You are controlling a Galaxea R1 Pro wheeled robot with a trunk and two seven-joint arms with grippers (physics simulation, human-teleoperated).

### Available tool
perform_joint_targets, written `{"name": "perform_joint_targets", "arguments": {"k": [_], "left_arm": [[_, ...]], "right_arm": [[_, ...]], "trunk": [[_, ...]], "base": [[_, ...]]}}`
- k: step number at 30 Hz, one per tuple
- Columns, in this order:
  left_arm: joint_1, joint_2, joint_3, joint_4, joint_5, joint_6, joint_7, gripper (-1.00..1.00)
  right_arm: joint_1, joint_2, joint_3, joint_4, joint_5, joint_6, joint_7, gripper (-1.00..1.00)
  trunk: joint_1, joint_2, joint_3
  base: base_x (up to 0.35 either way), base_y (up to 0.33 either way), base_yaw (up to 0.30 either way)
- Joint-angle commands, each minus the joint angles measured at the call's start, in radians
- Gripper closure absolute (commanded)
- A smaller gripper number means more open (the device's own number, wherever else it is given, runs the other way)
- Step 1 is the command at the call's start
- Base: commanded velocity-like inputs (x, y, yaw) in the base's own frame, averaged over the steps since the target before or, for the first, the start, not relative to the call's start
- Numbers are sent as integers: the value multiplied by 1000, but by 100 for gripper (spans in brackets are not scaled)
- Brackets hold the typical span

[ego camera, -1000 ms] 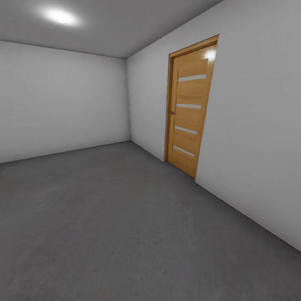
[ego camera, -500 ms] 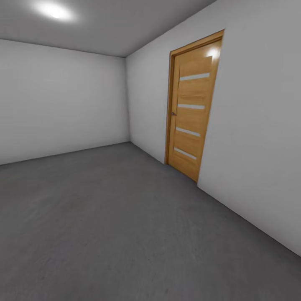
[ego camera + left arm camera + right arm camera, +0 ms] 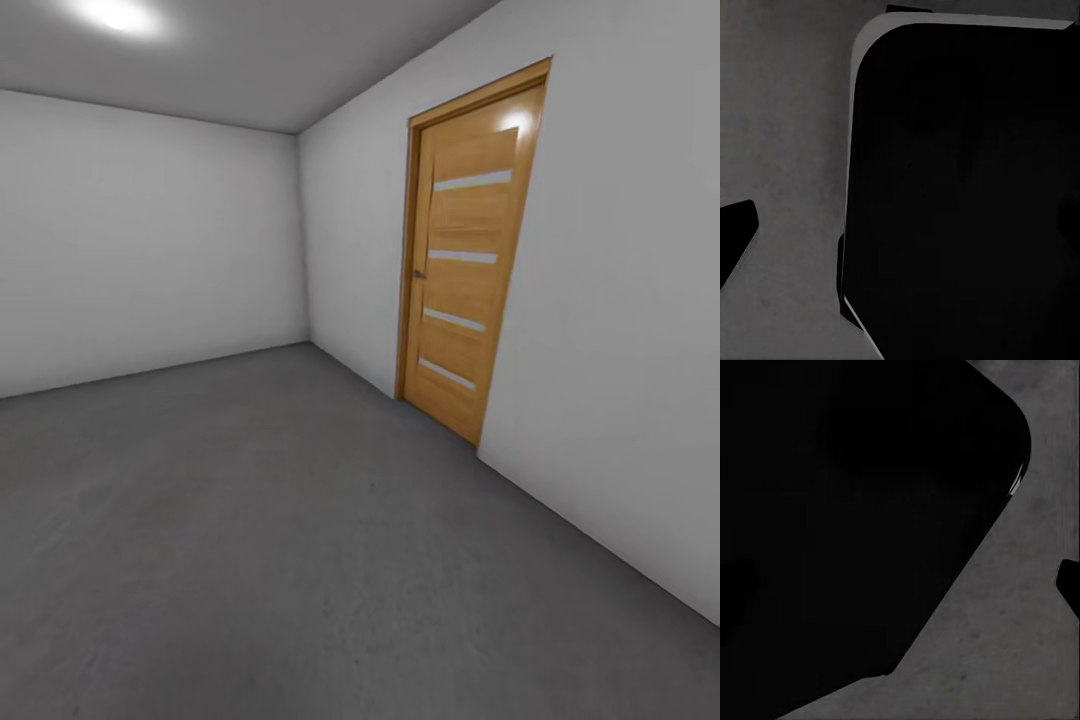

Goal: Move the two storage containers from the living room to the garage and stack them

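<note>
I am in the garage, a bare room with grey-white walls and a dark grey concrete floor. The two storage containers are out of view, and so is the living room. In the left wrist view, a dark fingertip of my left gripper juts in over the floor, beside a large black part of my own body. The right wrist view has a dark fingertip at its edge, next to the same black bulk above the floor. Nothing shows between the fingers.
A honey-coloured wooden door with narrow glass strips stands shut in the right wall. The far wall meets it at a corner. A ceiling light glows at the upper left. Open floor stretches ahead.
The whole head view has shifted: the door now sits slightly further right and looks larger, so the camera has moved forward. Nothing in the room itself has moved.
</note>
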Motion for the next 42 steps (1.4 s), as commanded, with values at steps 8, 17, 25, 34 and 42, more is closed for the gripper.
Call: {"name": "perform_joint_targets", "arguments": {"k": [8, 17, 25, 34, 42], "left_arm": [[0, 0, 0, 0, 10, -2, 0, -100], [0, 0, 0, 0, 10, -1, 0, -100], [0, 0, 0, 0, 12, 0, 0, -100], [0, 0, 0, 0, 12, -1, 0, -100], [0, 0, 0, 0, 12, 0, 0, -100]], "right_arm": [[0, 0, 1, 0, 2, -2, -3, -100], [0, 1, 1, 0, 2, -3, -3, -100], [0, 0, 1, 0, 0, -4, -3, -100], [0, 0, 1, 0, -2, -4, -3, -100], [0, 0, 1, 0, -3, -3, -3, -100]], "trunk": [[1, 0, -1], [1, 0, -1], [1, 0, -1], [1, 0, -1], [1, 0, -1]], "base": [[323, 0, 0], [323, 0, 0], [323, 0, 0], [323, 0, 0], [323, 0, 0]]}}
